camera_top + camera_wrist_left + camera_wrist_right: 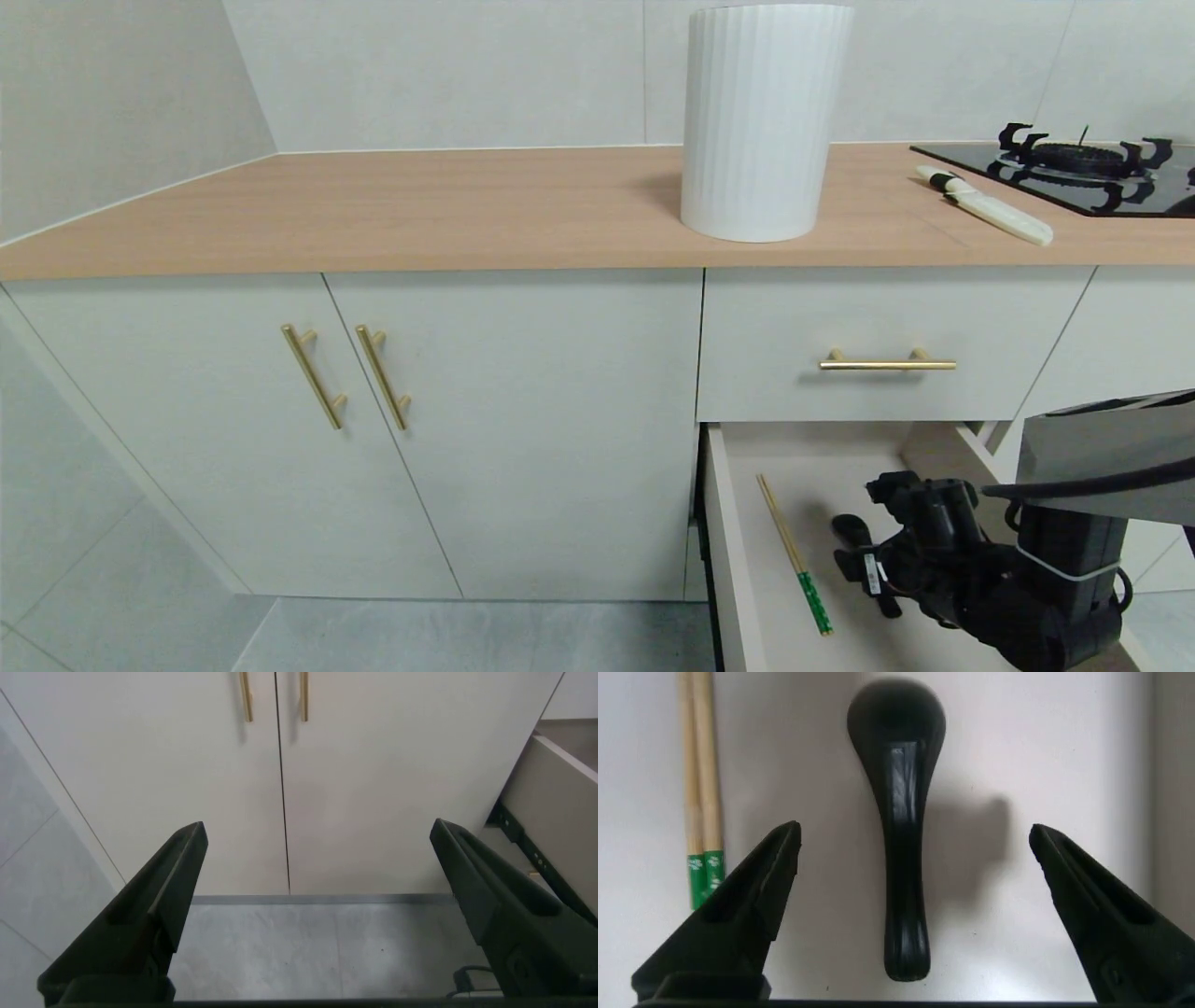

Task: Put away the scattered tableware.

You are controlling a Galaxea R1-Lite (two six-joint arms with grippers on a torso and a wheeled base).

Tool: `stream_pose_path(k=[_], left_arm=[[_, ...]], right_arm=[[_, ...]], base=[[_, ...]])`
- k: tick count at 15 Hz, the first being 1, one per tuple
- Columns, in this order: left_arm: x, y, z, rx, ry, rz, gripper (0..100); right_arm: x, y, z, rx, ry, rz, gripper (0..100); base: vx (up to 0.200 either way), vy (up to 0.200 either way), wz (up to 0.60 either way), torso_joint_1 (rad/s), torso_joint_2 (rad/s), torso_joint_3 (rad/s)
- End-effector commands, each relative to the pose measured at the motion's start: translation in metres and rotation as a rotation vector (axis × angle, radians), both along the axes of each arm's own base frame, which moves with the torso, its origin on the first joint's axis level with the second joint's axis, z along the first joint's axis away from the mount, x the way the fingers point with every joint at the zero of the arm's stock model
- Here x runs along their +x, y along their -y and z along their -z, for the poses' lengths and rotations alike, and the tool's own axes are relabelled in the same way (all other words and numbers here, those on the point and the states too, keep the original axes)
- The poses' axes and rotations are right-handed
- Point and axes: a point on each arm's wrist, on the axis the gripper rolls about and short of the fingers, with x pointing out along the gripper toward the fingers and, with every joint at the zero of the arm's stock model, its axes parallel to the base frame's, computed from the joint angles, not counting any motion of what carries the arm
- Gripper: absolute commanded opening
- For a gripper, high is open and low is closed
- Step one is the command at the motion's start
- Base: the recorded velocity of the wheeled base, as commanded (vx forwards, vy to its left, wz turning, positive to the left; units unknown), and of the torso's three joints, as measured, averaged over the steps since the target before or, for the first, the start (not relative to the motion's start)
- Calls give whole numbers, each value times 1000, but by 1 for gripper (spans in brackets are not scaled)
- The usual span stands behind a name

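Note:
The lower drawer (738, 560) stands pulled out. On its floor lie a pair of wooden chopsticks (794, 555) with green ends and a black spoon (848, 528). My right gripper (864, 560) hangs inside the drawer just above the spoon, open. In the right wrist view the spoon (901, 859) lies flat between the spread fingers of the right gripper (915, 845), untouched, with the chopsticks (701, 793) beside it. A white knife (985, 205) with a black band lies on the wooden countertop (420, 205). My left gripper (318, 840) is open and holds nothing, low before the cabinet doors (280, 765).
A tall white ribbed container (761, 121) stands on the countertop left of the knife. A black gas hob (1074, 168) sits at the far right. The upper drawer with its gold handle (887, 364) is closed. The open drawer's side (551, 784) juts out near my left gripper.

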Motion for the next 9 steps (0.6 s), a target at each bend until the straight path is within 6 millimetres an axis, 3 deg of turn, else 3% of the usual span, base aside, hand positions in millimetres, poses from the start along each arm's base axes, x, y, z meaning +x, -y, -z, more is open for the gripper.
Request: stream_pose_path(k=[1,8,9], left_arm=[[0,0,0,0,0,-2,100],[0,0,0,0,0,0,100],[0,0,0,0,0,2,100]], right_arm=[[-8,2,-32,19,66,-11,100],[-43,6,-130,81,128,-81,100],[-46,6,-135,82,125,-85,100]], base=[[0,0,0,0,0,0],[0,0,0,0,0,0],[0,0,0,0,0,0]])
